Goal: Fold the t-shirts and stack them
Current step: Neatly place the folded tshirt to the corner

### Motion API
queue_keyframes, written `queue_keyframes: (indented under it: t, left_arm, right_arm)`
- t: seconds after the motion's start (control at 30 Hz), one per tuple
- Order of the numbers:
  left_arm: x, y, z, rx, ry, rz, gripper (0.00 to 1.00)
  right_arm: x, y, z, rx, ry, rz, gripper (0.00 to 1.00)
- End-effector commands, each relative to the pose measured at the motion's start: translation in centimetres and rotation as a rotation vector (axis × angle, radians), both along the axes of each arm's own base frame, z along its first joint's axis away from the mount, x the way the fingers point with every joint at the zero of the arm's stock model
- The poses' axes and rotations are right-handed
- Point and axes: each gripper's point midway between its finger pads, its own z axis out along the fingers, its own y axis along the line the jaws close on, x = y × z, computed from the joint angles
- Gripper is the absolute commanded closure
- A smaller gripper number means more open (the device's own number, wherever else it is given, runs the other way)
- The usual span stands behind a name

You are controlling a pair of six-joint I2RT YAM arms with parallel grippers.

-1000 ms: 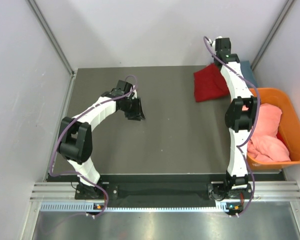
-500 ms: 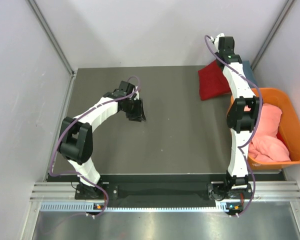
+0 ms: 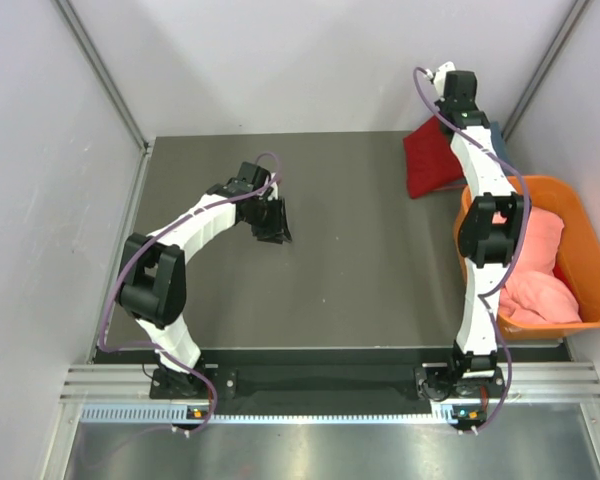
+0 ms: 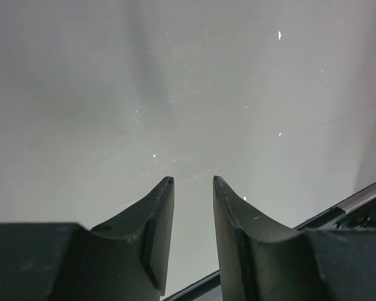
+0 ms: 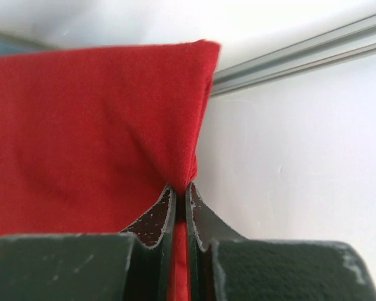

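Pinching red t-shirt [image 5: 81, 125]: right pincer [image 5: 187, 188]; left pincer [image 4: 193, 182] spread; orange tub [image 3: 550, 186] holds salmon-pink t-shirt [image 3: 540, 270].

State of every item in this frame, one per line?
red t-shirt, folded, edge pinched, far right.
salmon-pink t-shirt, crumpled in orange tub.
blue t-shirt, mostly hidden behind the red one.
left gripper, open, empty.
right gripper, shut on red t-shirt.

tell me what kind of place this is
Probably a robot lab test cell, not a home: two arms bolted to a metal rail, a grey table boxed in by white panels, and an orange tub of pink cloth.
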Motion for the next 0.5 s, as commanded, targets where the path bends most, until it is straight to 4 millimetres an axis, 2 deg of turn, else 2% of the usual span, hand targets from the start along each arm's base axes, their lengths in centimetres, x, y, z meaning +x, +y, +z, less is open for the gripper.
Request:
queue_keyframes:
  t: [0.0,0.17,0.33,0.47]
  left_arm:
    - [0.4,-0.3,0.5,-0.009,-0.019,-0.013,0.64]
    - [0.3,-0.5,0.4,-0.021,-0.011,-0.018,0.64]
    - [0.1,-0.7,0.7,-0.024,-0.019,-0.025,0.64]
    - [0.1,-0.7,0.7,-0.024,-0.019,-0.025,0.64]
  right_arm:
    - [-0.9,1.8,8.1,-0.001,-0.203,0.053,1.0]
    - [-1.5,3.8,9.0,0.038,-0.212,0.087,1.0]
    - [-1.4,4.0,8.0,0.038,-0.188,0.08,1.0]
    - [-1.4,3.7,8.4,0.019,-0.19,0.068,1.0]
